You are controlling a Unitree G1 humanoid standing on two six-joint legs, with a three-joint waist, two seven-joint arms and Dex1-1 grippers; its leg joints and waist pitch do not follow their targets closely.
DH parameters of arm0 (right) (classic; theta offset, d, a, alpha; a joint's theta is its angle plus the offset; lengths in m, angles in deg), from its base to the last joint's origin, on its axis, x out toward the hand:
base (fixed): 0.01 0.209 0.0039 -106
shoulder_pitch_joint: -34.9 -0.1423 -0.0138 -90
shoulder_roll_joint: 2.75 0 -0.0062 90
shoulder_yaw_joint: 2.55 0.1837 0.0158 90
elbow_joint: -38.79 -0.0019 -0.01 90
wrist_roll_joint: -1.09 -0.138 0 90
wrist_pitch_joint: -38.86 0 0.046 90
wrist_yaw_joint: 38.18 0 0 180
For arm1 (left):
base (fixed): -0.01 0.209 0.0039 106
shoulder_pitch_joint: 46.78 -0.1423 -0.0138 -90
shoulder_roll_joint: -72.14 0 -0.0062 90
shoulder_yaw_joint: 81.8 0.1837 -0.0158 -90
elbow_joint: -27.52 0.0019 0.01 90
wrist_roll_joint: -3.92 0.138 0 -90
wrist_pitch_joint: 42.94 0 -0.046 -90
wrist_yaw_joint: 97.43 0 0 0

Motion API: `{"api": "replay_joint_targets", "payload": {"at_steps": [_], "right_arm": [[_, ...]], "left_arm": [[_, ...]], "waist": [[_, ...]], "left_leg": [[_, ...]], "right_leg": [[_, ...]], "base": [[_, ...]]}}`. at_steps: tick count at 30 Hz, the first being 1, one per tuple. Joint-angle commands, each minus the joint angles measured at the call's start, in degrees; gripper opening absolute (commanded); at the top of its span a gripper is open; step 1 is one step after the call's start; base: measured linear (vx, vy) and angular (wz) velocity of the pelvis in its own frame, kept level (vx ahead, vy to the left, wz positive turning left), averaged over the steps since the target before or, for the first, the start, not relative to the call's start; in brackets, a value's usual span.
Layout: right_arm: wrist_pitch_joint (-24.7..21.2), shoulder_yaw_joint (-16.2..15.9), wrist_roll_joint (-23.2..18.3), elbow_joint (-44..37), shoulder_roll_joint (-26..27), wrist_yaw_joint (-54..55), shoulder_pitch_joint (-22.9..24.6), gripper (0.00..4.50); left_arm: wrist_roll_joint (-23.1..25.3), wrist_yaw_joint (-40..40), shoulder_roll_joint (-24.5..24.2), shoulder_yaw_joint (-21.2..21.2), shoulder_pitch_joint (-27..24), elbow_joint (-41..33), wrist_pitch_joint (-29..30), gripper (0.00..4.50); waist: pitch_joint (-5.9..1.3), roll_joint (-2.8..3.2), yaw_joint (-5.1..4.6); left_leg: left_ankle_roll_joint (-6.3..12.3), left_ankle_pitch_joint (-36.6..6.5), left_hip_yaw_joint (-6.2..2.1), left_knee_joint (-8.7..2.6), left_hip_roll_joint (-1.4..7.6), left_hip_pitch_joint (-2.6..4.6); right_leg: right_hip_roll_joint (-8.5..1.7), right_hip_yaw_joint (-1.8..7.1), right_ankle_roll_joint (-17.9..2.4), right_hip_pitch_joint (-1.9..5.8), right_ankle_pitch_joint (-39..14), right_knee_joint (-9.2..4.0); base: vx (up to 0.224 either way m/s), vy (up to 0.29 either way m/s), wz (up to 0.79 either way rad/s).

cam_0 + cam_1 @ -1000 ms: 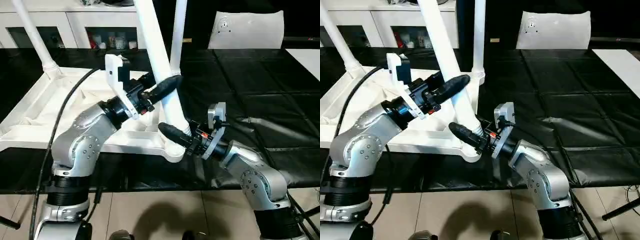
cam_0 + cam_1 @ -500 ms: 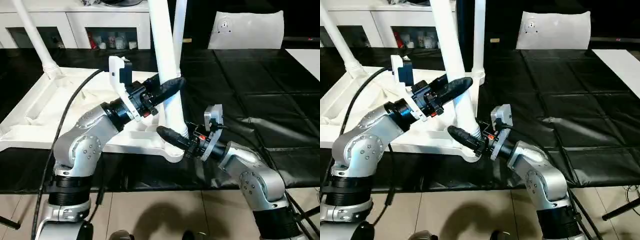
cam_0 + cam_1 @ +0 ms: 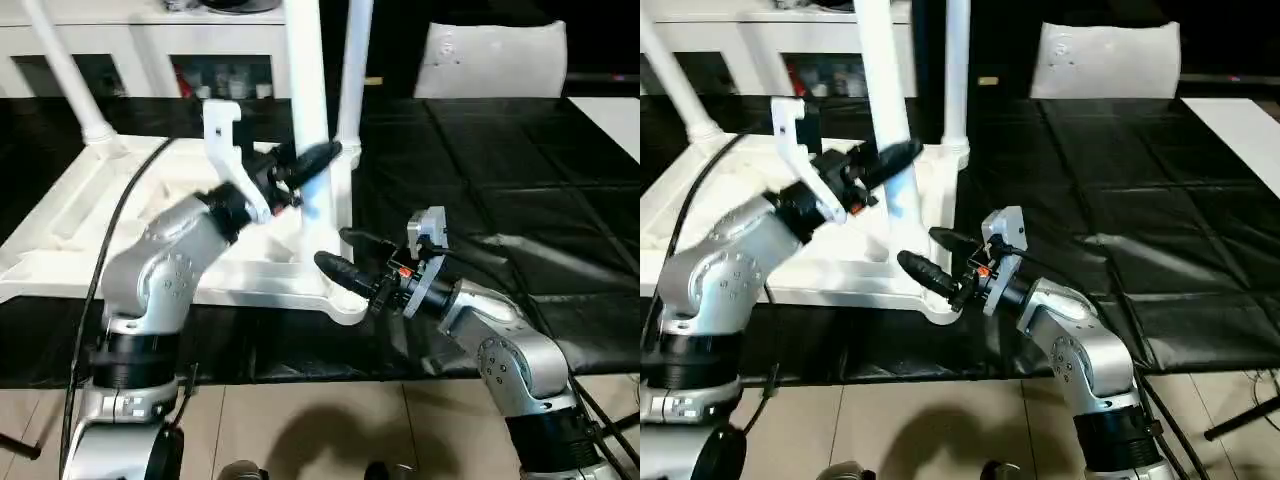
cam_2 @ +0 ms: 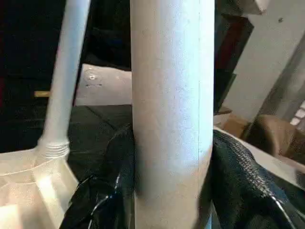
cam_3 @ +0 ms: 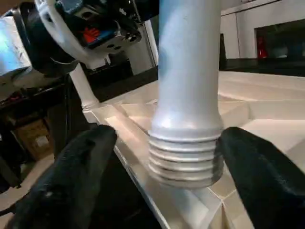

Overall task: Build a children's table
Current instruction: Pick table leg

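Leg [image 3: 305, 90] now upright; right claw [image 3: 343, 252] let go, fingers apart.

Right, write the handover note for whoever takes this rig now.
Left hand: shut on the leg, holding it about upright partway up the tube.
Right hand: open, fingers either side of the leg's threaded end, not touching it.
Tabletop lies underside up on the black mat; two other legs already stand in the far corner sockets, left and right.
Done: two legs fitted. The third is held clear of the near right corner socket; threads are exposed, so not seated.
Left: screw this leg home, then fit the fourth.
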Motion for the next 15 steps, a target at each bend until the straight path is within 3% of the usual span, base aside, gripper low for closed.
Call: {"api": "replay_joint_targets", "payload": {"at_steps": [1, 3, 4, 8, 12, 15], "right_arm": [[0.0, 2.6, -1.7, 0.0, 0.1, 1.0, -0.7, 4.31], [0.0, 4.0, -2.2, 0.4, 0.6, 2.1, -1.2, 4.35], [-2.0, 7.9, -4.1, 1.7, 1.0, 5.6, -3.3, 4.46], [-6.3, 11.6, -7.4, 2.9, 0.0, 7.7, -6.4, 4.50], [-7.6, 11.3, -7.3, 3.2, -1.8, 6.6, -8.1, 4.50], [-9.0, 9.4, -6.1, 2.8, -3.9, 3.9, -8.8, 4.50]], "left_arm": [[0.9, 0.5, -0.5, -0.4, 1.1, 0.4, -0.5, 1.87], [0.9, 0.5, -0.6, -0.6, 1.2, 0.5, -0.6, 1.87], [0.8, 0.4, -0.8, -0.7, 1.4, 0.7, -0.5, 1.87], [0.6, 0.0, -1.1, -0.5, 1.8, 0.9, -0.2, 1.87], [0.6, -0.6, -1.1, -0.3, 1.9, 0.9, 0.0, 1.87], [0.1, -1.5, -1.1, 0.1, 2.1, 0.8, 0.3, 1.87]], "waist": [[-5.26, -0.06, -0.20], [-5.27, -0.10, -0.17], [-5.29, -0.03, -0.21], [-5.36, -0.02, -0.22], [-5.42, -0.02, -0.12], [-5.45, -0.08, -0.08]], "left_leg": [[3.36, -6.0, 0.89, -3.91, -0.09, -0.03], [3.32, -5.8, 0.89, -3.91, -0.11, -0.09], [3.09, -5.3, 0.83, -3.95, -0.09, -0.06], [3.09, -5.4, 0.94, -3.86, -0.20, 0.11], [3.26, -4.7, 1.01, -3.74, -0.27, -0.02], [3.39, -4.5, 1.04, -3.71, -0.30, -0.06]], "right_leg": [[-2.51, 2.56, -3.1, 4.15, -22.1, -3.52], [-2.51, 2.55, -3.2, 4.18, -22.0, -3.49], [-2.57, 2.61, -3.5, 4.15, -21.7, -3.39], [-2.46, 2.60, -3.8, 4.16, -21.5, -3.37], [-2.41, 2.54, -3.8, 4.24, -20.9, -3.26], [-2.40, 2.53, -4.0, 4.28, -20.7, -3.22]], "base": [[0.000, 0.000, 0.00], [0.000, 0.000, 0.00], [0.000, 0.000, 0.00], [0.000, 0.000, 0.00], [0.000, 0.000, 0.00], [0.000, 0.000, 0.00]]}}
